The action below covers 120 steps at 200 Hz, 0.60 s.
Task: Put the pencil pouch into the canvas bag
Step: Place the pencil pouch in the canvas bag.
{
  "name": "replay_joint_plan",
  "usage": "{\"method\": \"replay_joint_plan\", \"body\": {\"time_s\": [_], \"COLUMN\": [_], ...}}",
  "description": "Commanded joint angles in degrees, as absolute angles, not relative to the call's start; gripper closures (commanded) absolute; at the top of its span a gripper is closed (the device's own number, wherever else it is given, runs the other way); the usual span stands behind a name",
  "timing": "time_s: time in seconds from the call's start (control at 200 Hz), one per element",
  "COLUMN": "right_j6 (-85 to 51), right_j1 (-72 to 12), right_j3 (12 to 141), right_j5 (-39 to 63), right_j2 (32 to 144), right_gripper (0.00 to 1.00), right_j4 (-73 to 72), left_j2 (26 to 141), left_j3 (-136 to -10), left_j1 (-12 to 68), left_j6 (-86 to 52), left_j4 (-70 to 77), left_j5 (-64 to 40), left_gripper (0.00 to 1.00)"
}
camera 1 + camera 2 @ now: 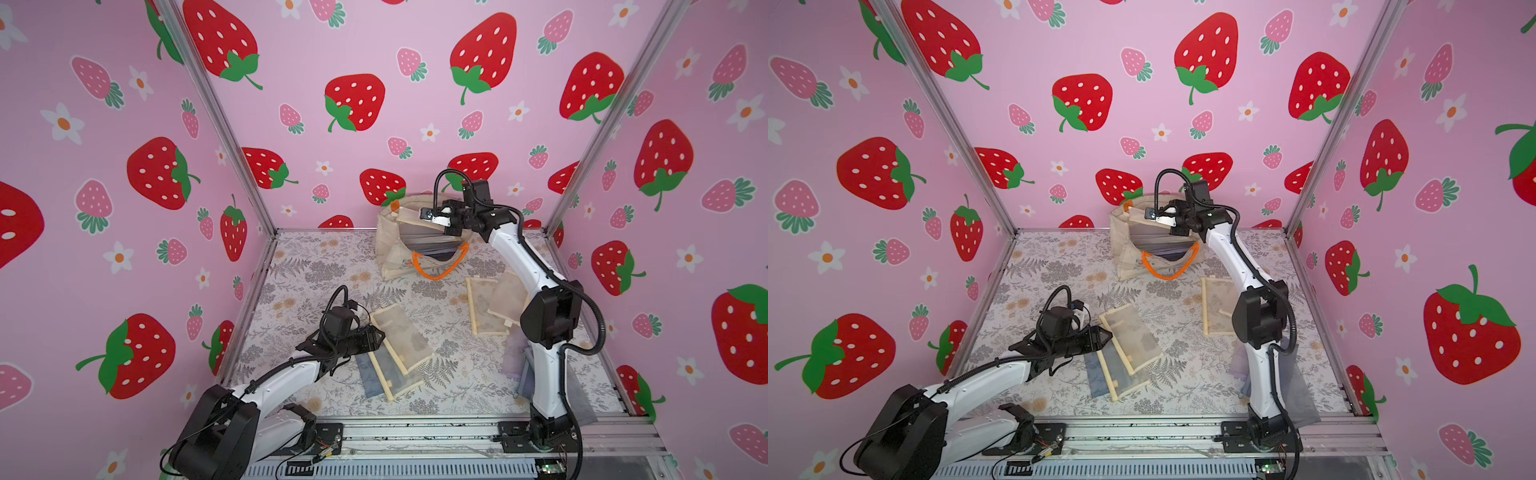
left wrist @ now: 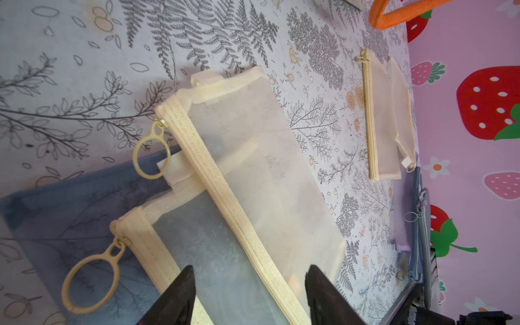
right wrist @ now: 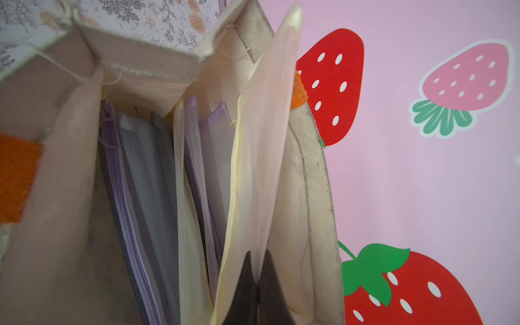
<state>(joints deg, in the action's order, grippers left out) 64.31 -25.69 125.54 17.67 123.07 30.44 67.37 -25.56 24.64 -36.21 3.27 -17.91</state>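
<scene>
Holding the pencil pouch (image 3: 264,140) by one short end, the right gripper (image 3: 257,284) is clamped tight on the thin cream mesh, which shows between its dark fingertips. The canvas bag (image 1: 388,249) stands at the far middle of the table (image 1: 316,266). Its mouth gapes up and toward the near side, and an orange handle (image 1: 440,270) droops over the near lip.

From the gripper, the pouch's long axis runs leftward across that mouth, close along the far wall. In the right wrist view it lies edge-on beside purple and grey pouches (image 3: 140,183) already standing inside. Its free end seems to sit at or just over the rim; how deep the rest sits I cannot tell. The coming move likely turns on tipping that free end down inside the wall before letting go, or it may catch on the rim.

The right arm is the one at the bag. The left gripper (image 2: 249,284) is well apart at the near left, jaws spread and empty, straddling the zipper edge of another cream pouch (image 2: 253,157) lying on the table.
</scene>
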Motion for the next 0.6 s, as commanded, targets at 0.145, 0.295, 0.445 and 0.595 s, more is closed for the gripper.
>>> {"method": "replay_joint_plan", "body": {"time_s": [0.145,0.295,0.445,0.595], "right_j6": [71.9,73.5,73.8,73.0], "right_j1": [-24.6,-24.8,-24.9,-25.0], "right_j3": [125.2,124.9,124.8,124.2], "right_j5": [21.6,22.4,21.3,20.4], "right_j2": [123.2,124.4,125.3,125.7], "right_gripper": [1.0,1.0,1.0,0.93], "right_j4": [35.1,36.1,35.4,34.1], "left_j2": [69.2,68.6,67.9,67.4], "left_j3": [-29.3,-29.7,-30.0,-30.1], "left_j1": [23.9,23.9,23.9,23.9], "left_j6": [-35.8,-35.9,-36.1,-36.2], "left_j4": [5.4,4.8,4.0,3.6], "left_j5": [-20.0,-19.7,-19.3,-19.2], "left_gripper": [0.37,0.37,0.37,0.37]}}
